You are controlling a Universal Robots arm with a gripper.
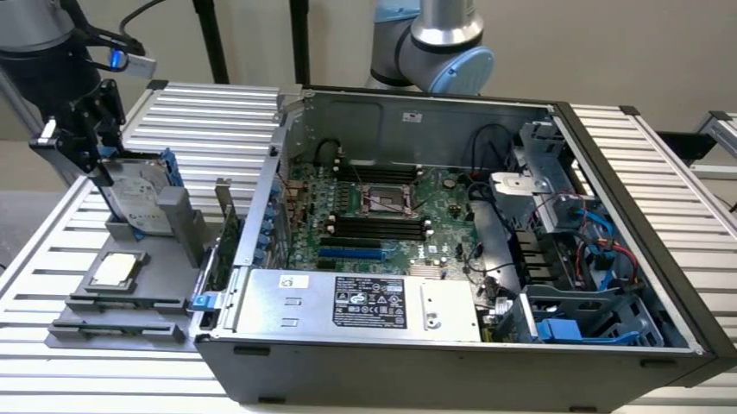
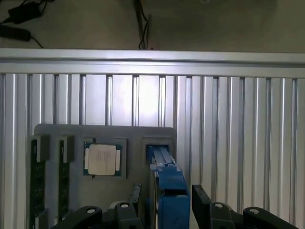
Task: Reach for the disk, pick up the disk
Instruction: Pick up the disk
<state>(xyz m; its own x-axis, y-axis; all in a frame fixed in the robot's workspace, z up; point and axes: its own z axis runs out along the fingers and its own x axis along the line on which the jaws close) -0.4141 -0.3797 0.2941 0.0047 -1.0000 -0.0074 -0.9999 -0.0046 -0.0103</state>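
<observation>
In the upper left of the exterior view, the gripper (image 1: 98, 164) hangs over the disk (image 1: 141, 191), which stands on edge in a slot of a grey holder (image 1: 173, 226) on the ribbed aluminium table (image 1: 207, 112), well to the exterior view's left of the open computer case (image 1: 461, 375). The wrist view shows the gripper (image 2: 167, 191) with its jaws spread wide, one black finger (image 2: 136, 194) on either side of the disk's (image 2: 167, 169) blue rail, a thin gap showing on both sides, so nothing is gripped. A small square chip (image 1: 119, 270) lies flat on the holder just beside the disk.
</observation>
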